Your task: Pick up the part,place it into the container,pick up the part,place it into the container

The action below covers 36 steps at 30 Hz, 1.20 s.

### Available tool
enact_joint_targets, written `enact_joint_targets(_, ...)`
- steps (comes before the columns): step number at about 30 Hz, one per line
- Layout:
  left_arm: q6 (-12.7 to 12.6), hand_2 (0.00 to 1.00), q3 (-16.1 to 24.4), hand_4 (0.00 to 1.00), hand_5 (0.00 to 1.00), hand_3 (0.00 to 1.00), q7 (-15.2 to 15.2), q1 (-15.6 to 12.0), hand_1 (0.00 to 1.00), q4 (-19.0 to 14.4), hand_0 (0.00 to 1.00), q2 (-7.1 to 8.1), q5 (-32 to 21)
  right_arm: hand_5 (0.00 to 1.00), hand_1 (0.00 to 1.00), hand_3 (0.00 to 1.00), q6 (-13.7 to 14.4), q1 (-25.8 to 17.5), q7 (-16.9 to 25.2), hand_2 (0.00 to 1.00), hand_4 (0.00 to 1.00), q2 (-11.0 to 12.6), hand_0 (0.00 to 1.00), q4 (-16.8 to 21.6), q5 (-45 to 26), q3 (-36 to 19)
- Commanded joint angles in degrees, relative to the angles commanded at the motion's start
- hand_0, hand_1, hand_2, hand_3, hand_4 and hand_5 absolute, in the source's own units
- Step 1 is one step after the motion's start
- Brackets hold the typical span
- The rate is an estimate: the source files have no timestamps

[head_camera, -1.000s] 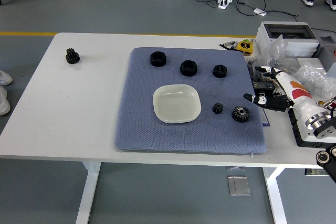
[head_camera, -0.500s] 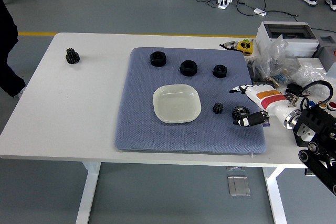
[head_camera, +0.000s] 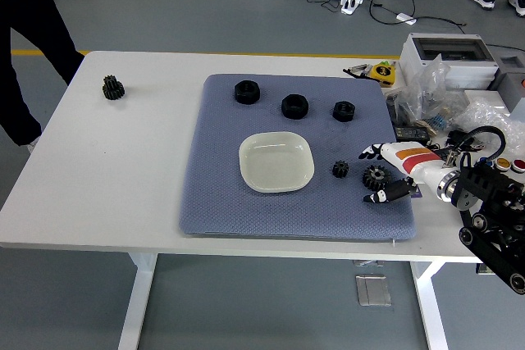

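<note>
One hand is in view: my right hand (head_camera: 384, 175) reaches in low from the right, fingers spread around the larger gear (head_camera: 376, 175) on the blue mat (head_camera: 221, 194), not gripping it. Just left lies a smaller gear (head_camera: 340, 170). Farther left, the white container (head_camera: 276, 161) holds nothing.

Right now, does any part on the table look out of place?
Yes. One black gear lies alone on the bare white table, far left of the blue mat, where all the other black parts and the white container sit.
</note>
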<state>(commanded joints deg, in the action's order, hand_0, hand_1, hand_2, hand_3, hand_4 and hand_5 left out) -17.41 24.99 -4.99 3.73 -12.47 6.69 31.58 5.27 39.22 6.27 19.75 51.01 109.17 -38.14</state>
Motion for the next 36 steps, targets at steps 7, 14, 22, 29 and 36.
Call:
enact_joint_targets(7, 0.07, 0.621, 0.29, 0.633, 0.552, 0.565, -0.17, 0.09, 0.632, -0.04, 0.628, 0.01, 0.62, 0.431, 0.692, 0.754, 0.18, 2.07, -0.10, 0.725, 0.998, -0.75, 0.665, -3.63, -1.11, 2.40)
enact_joint_targets(14, 0.06, 0.621, 0.08, 0.632, 0.552, 0.564, -0.06, 0.37, 0.633, -0.04, 0.628, 0.03, 0.34, 0.427, 0.592, 0.615, 1.58, 2.94, -0.16, 0.662, 0.991, -0.88, 0.506, -5.74, -0.67, 3.09)
enact_joint_targets(22, 0.03, 0.622, -0.18, 0.632, 0.552, 0.564, 0.05, 0.44, 0.633, -0.03, 0.629, -0.01, -0.11, 0.426, 0.538, 0.574, 2.77, 2.80, 0.02, 0.603, 0.968, -1.20, 0.381, -7.48, -0.85, 3.43)
enact_joint_targets(29, 0.04, 0.622, -0.18, 0.632, 0.552, 0.564, 0.05, 0.47, 0.633, -0.03, 0.629, -0.09, -0.08, 0.437, 0.529, 0.574, 2.64, 2.50, 0.06, 0.595, 0.970, -1.44, 0.356, -7.79, -1.57, 3.63)
enact_joint_targets(36, 0.06, 0.623, -0.12, 0.632, 0.552, 0.564, 0.07, 0.50, 0.634, -0.01, 0.629, -0.12, -0.01, 0.435, 0.471, 0.553, 3.40, 2.43, 0.29, 0.556, 0.950, -1.19, 0.266, -6.94, -2.30, 3.40)
